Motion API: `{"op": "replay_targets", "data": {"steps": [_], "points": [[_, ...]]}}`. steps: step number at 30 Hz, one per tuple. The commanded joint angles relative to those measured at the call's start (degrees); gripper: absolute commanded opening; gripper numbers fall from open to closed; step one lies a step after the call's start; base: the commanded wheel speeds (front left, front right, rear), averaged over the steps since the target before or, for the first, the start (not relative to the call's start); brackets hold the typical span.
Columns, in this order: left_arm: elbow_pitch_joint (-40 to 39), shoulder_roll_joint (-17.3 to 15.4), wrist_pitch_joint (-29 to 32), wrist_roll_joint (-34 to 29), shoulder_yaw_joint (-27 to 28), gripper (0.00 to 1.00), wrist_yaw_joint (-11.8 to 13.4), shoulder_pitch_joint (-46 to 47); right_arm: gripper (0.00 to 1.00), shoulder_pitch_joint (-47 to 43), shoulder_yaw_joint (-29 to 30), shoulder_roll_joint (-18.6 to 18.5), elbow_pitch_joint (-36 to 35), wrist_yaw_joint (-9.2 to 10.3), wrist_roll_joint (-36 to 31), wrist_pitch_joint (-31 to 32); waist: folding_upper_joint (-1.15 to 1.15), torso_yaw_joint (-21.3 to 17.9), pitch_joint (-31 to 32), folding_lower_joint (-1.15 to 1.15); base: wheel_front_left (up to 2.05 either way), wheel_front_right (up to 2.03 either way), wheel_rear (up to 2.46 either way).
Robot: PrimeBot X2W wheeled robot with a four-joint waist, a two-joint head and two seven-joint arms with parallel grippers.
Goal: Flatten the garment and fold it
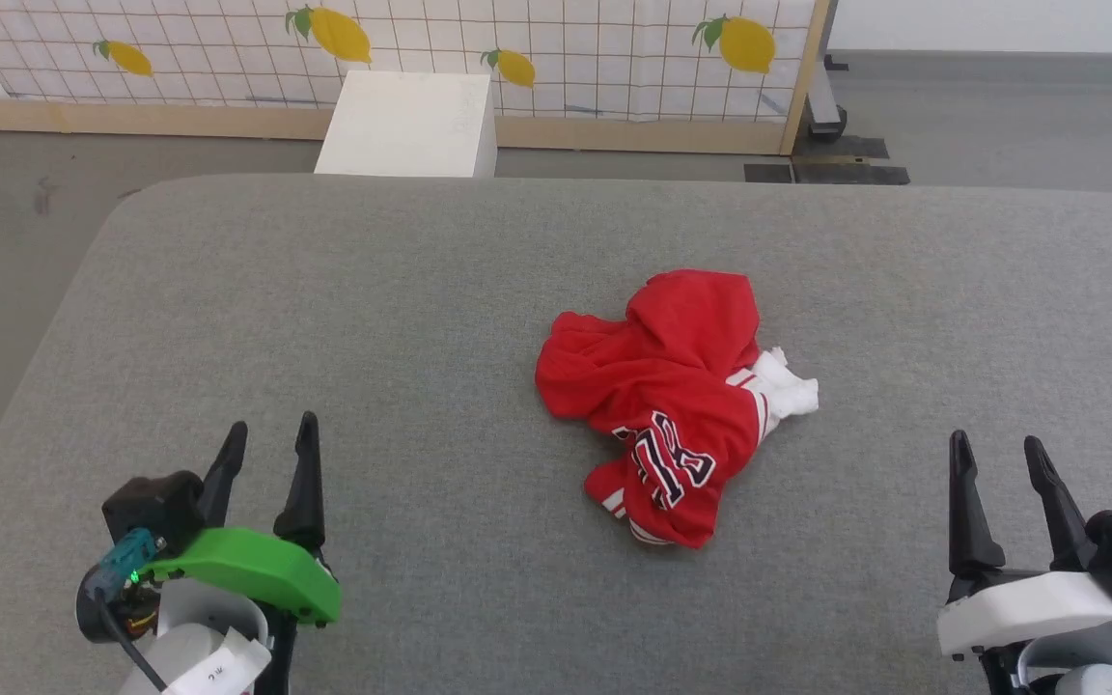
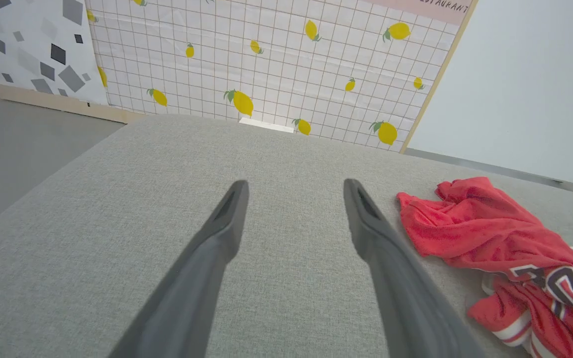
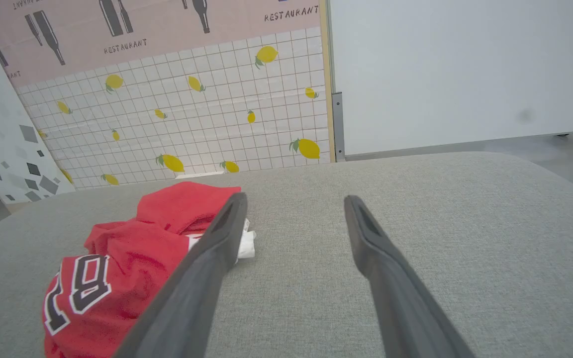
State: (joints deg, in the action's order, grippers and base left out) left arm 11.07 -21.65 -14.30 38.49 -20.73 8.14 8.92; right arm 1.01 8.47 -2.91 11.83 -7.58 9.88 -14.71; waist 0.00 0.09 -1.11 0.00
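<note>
Near the middle of the grey fabric worktop (image 1: 402, 290), a little toward the robot's right, the garment (image 1: 662, 396) lies crumpled in a heap, touched by neither gripper. The head view takes in the whole bundle, with the left gripper (image 1: 273, 422) and right gripper (image 1: 995, 437) well apart from it on either side, fingers spread wide and empty, and a white box (image 1: 408, 124) beyond the far edge. The right wrist view adds a pink panel (image 3: 157, 35) lettered RESTAURANT; the left wrist view cuts the shirt off at its frame edge. The cloth is red and bunched, with dark white-outlined characters, striped trim and a white sleeve (image 1: 788, 386) poking out at the right
</note>
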Motion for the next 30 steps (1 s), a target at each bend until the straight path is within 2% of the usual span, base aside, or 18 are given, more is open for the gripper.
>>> {"op": "replay_targets", "data": {"steps": [1, 19, 25, 30], "points": [[-0.2, 0.4, -0.5, 0.2, 0.5, 1.0, -0.2, -1.1, 1.0, -0.6, -0.2, 0.0, 0.1, 0.09, 0.4, -0.3, 0.0, 0.0, 0.0, 0.0, 0.0, 0.0, 0.0], [-0.4, 2.3, -0.7, -3.4, 1.7, 1.0, -0.8, -2.3, 1.0, 1.0, -0.8, 0.0, 1.1, 0.09, -0.6, 0.5, 0.0, 0.4, -0.8, 0.0, 0.0, 0.0, 0.0], [-1.0, 2.1, -0.7, -5.9, 1.2, 1.0, -0.6, -0.6, 1.0, 7.4, -2.6, -0.7, 1.7, 0.09, -1.7, 8.0, 0.0, 1.1, -3.5, 0.0, 0.0, 0.0, 0.0], [-1.6, 2.3, -0.7, -7.8, 0.4, 1.0, -0.2, 1.6, 1.0, 16.1, -5.9, -4.7, 3.4, 0.09, -0.6, 17.4, 0.0, 2.5, -7.0, 0.0, 0.0, 0.0, 0.0]]}}
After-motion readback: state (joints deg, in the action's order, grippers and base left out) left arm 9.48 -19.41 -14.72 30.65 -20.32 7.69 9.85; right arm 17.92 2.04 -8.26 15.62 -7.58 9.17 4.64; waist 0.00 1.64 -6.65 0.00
